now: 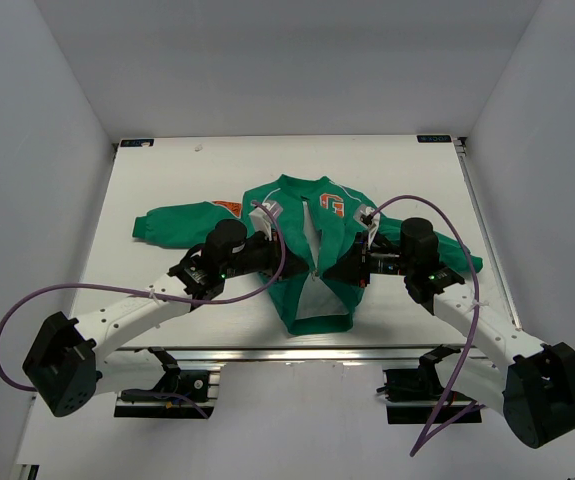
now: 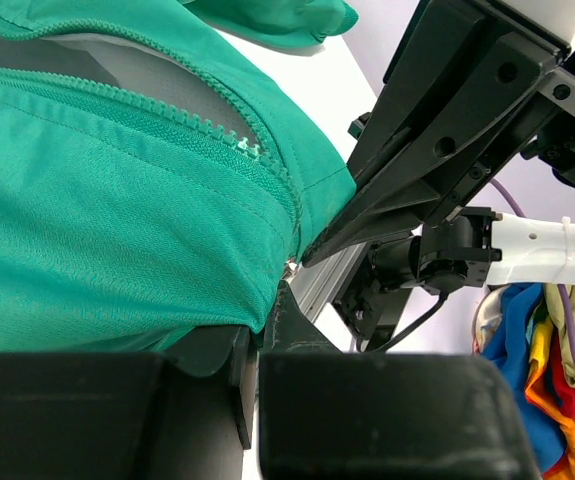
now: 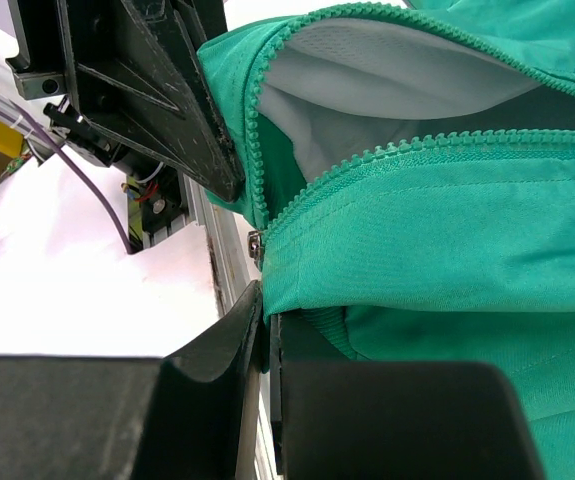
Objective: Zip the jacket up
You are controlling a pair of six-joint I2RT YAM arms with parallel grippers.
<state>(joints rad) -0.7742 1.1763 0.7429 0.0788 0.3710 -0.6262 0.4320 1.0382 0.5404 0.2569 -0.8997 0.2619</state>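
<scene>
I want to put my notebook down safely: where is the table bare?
Bare: the far strip of the white table beyond the collar of the small green fabric jacket, corner to corner. Crowded: near middle, where the left end effector and right end effector grip its hem.

White desk (image 1: 167, 175), boxed in on three sides by pale grey walls (image 1: 57, 80). Silver metal rail (image 1: 297, 353) along the near edge. Off past the desk edge, heaped cloth (image 2: 537, 350) in blue, yellow, red and orange.

Left tool (image 2: 259, 335) and right tool (image 3: 265, 315) face each other closely, both clamped shut.
</scene>
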